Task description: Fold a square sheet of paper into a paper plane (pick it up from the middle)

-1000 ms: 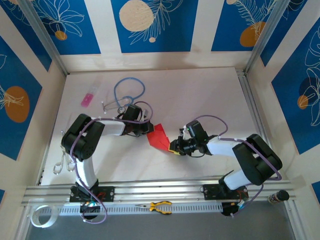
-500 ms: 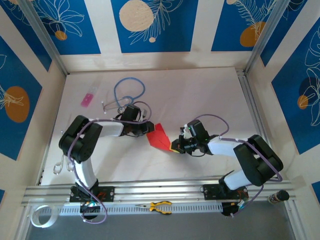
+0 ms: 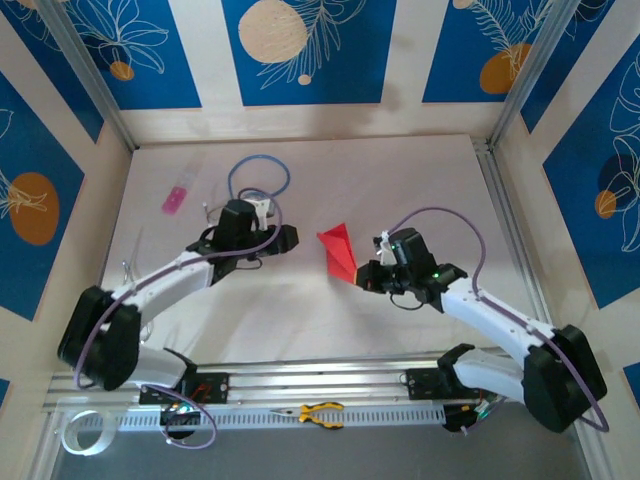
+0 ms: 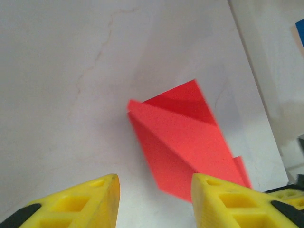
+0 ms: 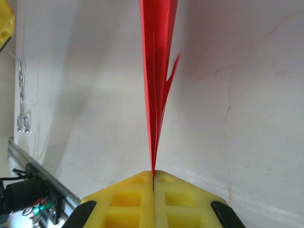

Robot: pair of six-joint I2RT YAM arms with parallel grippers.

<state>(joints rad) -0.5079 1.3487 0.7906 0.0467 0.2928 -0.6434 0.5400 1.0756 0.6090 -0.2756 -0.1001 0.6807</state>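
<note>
The slim bright red folded paper plane (image 3: 338, 250) is now held edge-up over the centre of the white table (image 3: 430, 180), clamped by the right gripper (image 3: 362, 275), while the left gripper (image 3: 287, 238), part-open and empty, has been withdrawn leftward, which suggests folding is nearly finished.

The overhead view is bright and evenly lit, seemingly from above, with the white table (image 3: 400, 180) nearly washed out and only a faint, soft shadow beside the plane (image 3: 340, 252). In the left wrist view the plane's (image 4: 183, 142) right edge smears with motion blur, the left fingers (image 4: 76, 204) below it are soft, and grey shade lies on the table to its right. In the right wrist view broad dim shadows flank the plane (image 5: 156, 71), whose small flap is blurred, while the right fingers (image 5: 126, 202) below it look fairly sharp.
</note>
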